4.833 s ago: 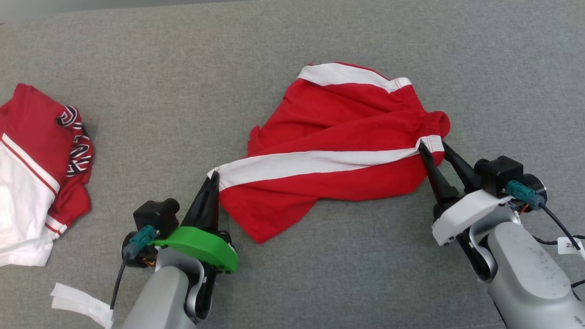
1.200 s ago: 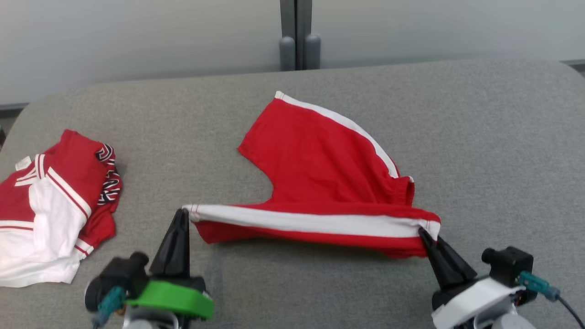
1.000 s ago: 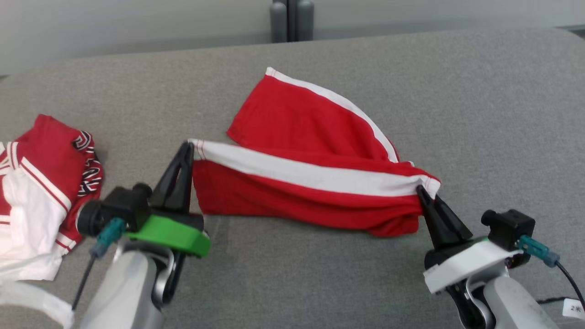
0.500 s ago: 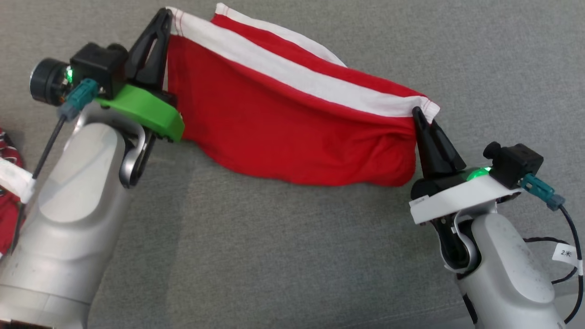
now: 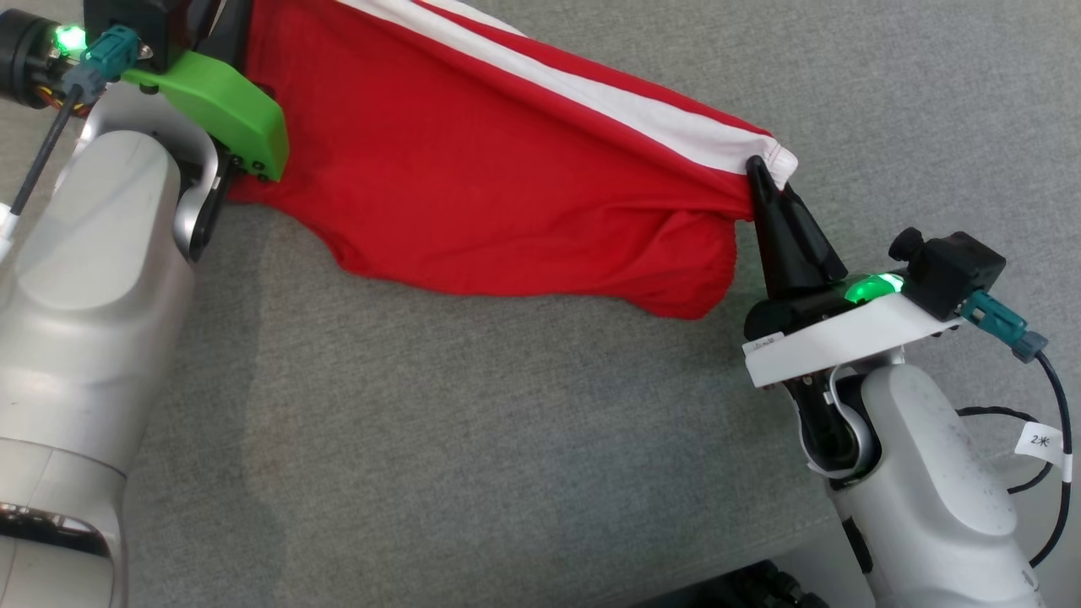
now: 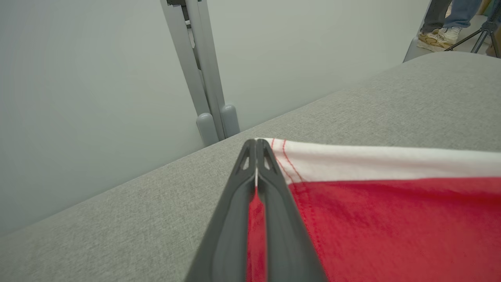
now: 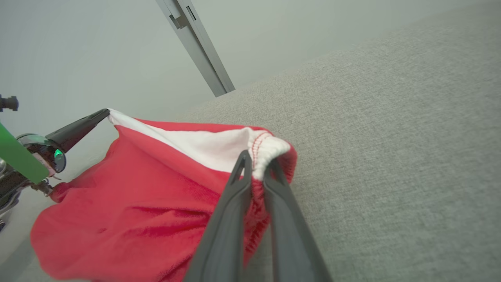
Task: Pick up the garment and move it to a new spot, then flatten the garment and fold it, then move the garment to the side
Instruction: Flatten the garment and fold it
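The garment, red shorts with a white side stripe, hangs stretched between my two grippers above the grey table. My left gripper is shut on the white-striped corner, and its green mount sits at the top left of the head view. My right gripper is shut on the bunched white and red corner at the other end. The red cloth sags below the taut stripe. In the right wrist view the left gripper's dark fingers hold the far corner.
A pale wall with a grey post stands behind the table's far edge. A person's feet and a tripod leg show beyond the table's corner. The table's near edge runs by my right arm.
My left arm has moved its corner of the garment forward, low over the table, and the far leg still shows beyond the held stripe. The head camera has tipped down, so the other clothes at the left have left the picture.
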You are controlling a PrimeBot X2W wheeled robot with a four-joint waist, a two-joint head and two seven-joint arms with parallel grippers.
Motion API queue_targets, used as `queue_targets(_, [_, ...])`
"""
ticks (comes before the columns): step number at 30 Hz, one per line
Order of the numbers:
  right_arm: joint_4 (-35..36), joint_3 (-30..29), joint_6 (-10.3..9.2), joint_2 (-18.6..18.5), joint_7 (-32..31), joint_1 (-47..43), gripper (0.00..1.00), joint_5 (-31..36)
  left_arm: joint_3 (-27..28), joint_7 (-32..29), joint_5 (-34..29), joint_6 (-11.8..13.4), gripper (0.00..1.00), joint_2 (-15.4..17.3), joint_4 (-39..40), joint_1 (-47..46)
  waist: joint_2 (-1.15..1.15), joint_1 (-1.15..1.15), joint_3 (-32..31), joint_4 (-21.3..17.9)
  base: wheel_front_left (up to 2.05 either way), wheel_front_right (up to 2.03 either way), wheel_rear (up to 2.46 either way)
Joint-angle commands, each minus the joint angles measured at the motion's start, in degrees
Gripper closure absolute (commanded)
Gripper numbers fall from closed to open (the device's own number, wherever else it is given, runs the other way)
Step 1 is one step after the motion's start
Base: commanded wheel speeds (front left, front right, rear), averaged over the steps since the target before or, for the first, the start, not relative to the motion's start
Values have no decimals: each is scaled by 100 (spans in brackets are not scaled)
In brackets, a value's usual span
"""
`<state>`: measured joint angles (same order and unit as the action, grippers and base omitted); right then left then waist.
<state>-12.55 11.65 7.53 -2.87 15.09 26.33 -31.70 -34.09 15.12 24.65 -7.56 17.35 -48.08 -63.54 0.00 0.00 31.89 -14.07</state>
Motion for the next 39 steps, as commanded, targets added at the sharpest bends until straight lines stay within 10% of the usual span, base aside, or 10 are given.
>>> queue_targets(1, [25,-23,-8,-16,11,25,100,12,-28,4,34,18,100,50,-53,-104,0,0,111,-95,0,0,0])
queue_targets(8, [-8,36,-8,-16,11,-29,100,150,-42,4,84,18,100,-78,-224,105,0,0,-20,41,0,0,0])
queue_targets(9, [-40,27,-8,-16,11,-76,67,198,-26,4,95,18,87,-121,-192,167,0,0,-85,89,0,0,0])
queue_targets(11, [-61,-5,-8,-17,11,-113,0,259,18,4,101,18,0,-177,-119,250,0,0,-161,134,0,0,0])
queue_targets(38, [-131,-1141,-8,-15,11,-653,0,1589,-444,-573,850,18,1,-603,-1454,797,0,0,-817,238,0,0,0])
queue_targets(39, [-144,-1150,-8,-16,11,-645,0,1593,-484,-639,896,18,50,-616,-1495,802,0,0,-813,234,0,0,0])
